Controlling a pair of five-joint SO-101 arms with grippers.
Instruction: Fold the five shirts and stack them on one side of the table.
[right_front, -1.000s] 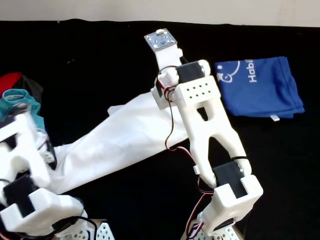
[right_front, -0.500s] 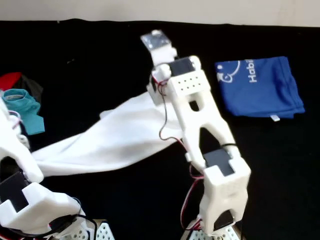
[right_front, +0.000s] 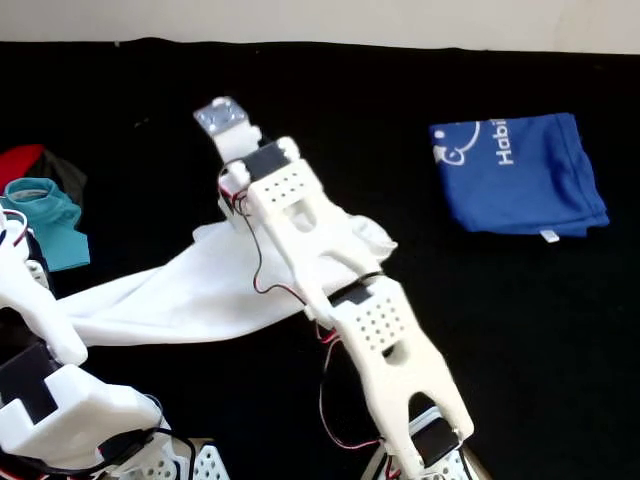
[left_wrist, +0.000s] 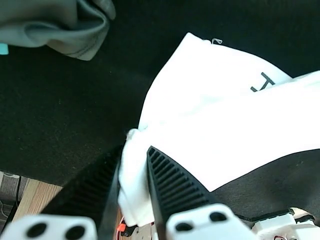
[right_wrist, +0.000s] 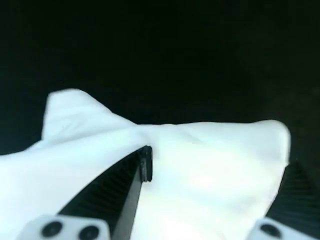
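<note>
The left end effector (left_wrist: 135, 152) is clamped on one end of the white shirt (right_front: 200, 290), with a fold of cloth pinched between its ribbed jaws close to the near left edge of the black worktop (right_front: 500, 330). The right end effector (right_wrist: 217, 167) has its jaws wide apart with another part of the shirt lying between them. I cannot tell whether they press on the cloth or only straddle it.

In the last second the right arm has swung from the middle of the worktop toward the left. The shirt's far end stayed near the middle and is now uncovered beside that arm, and the shirt spans no less of the worktop than it did. The left arm has lifted a little. I take this as the right arm reaching down to grasp the shirt, with no fold begun.

A blue shirt (right_front: 520, 175) lies folded far right, well apart from the white one. A teal shirt (right_front: 45, 215) and a red shirt (right_front: 20, 160) wait crumpled at the left edge, and a grey shirt (left_wrist: 55, 25) shows in the left wrist view.

The blue shirt carries white lettering and a round emblem, partly folded under. The white shirt shows a small dark printed mark and a tag at its hem.
</note>
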